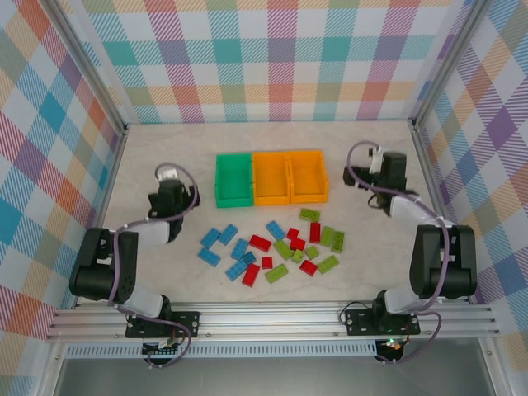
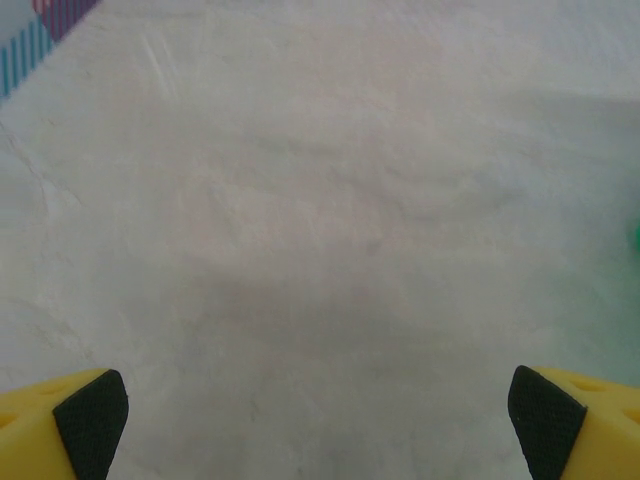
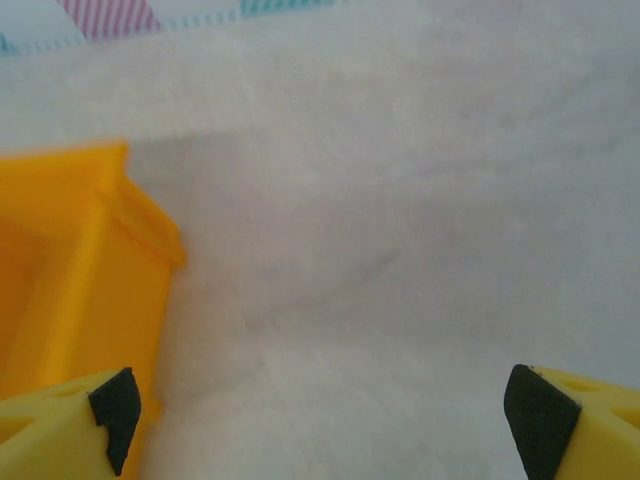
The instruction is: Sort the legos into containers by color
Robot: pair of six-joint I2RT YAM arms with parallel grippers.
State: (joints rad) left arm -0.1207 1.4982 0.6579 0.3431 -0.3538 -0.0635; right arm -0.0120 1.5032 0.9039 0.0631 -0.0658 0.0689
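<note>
Bins of smooth moulded plastic, open-topped and rectangular, stand in a touching row: a green plastic bin (image 1: 234,177), a middle orange plastic bin (image 1: 272,177) against its right side, and an outer orange plastic bin (image 1: 308,175) beyond that. Small flat studded plastic bricks lie loose on the pale, faintly marbled tabletop (image 1: 165,140), on the green bin's near side. The blue bricks (image 1: 227,246) are closest below it, the red bricks (image 1: 261,242) are further right, and the lime green bricks (image 1: 330,239) are furthest right, mingled with the reds.

The left arm is folded at the elbow, and the left gripper (image 1: 167,175) hangs over bare tabletop to the left of the green bin, clear of it. Its yellow fingers (image 2: 60,425), tipped with black cross-hatched pads (image 2: 95,415), are spread wide with nothing between them. The right gripper (image 1: 379,162) sits past the outer orange bin, on the side away from the green bin. Its jaws are equally wide apart and hold nothing.

In the right wrist view the outer orange bin is cut off at the left edge, and a finger overlaps its wall. A green sliver at the right edge of the left wrist view is too blurred to identify.
</note>
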